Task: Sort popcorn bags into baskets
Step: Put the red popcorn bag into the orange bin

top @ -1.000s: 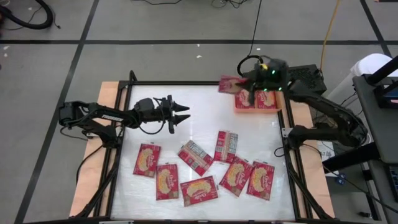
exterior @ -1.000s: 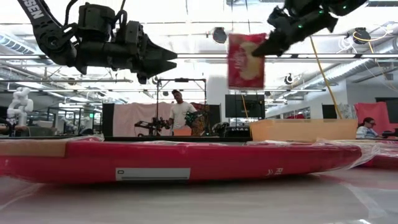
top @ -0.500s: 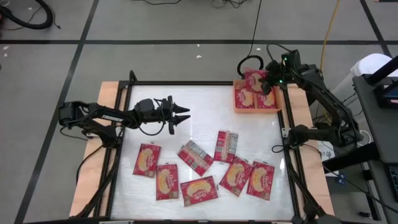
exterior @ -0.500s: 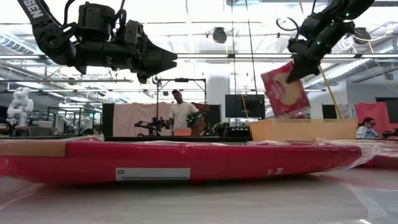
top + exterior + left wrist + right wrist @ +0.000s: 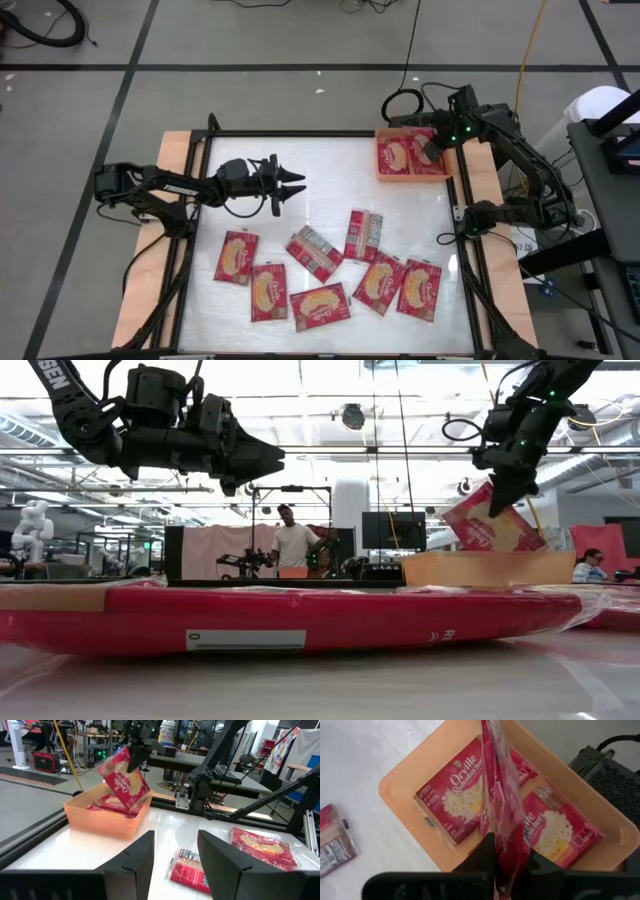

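Observation:
At the table's far right stands an orange tray [image 5: 381, 160], the basket. Two red popcorn bags [image 5: 455, 805] lie flat in it, picture side up. My right gripper [image 5: 432, 148] hangs over the tray, shut on a third popcorn bag [image 5: 497, 525]. Several more bags [image 5: 320, 305] lie flat on the white table toward its near edge. My left gripper [image 5: 297, 185] hovers level and open over the table's left half, above the surface, with nothing between its fingers. My right gripper pinches the bag's upper end [image 5: 506, 845] between its two fingers, coming from above and slanting down. The bag hangs tilted below the fingers, over the tray. Its lower end [image 5: 134, 806] dips to the tray's rim; whether it touches the bags inside, I cannot tell.
A black frame [image 5: 300, 133] borders the white table, with wooden strips [image 5: 170, 160] outside it. The far left corner of the table is bare. One bag [image 5: 364, 235] lies nearest the tray, grey panel up. People stand in the room beyond.
My right gripper has carried its bag from beyond the tray's left corner toward the table's right edge and down over the tray, tipping steeply downward as it went. The bag, which hung upright, now slants into the tray.

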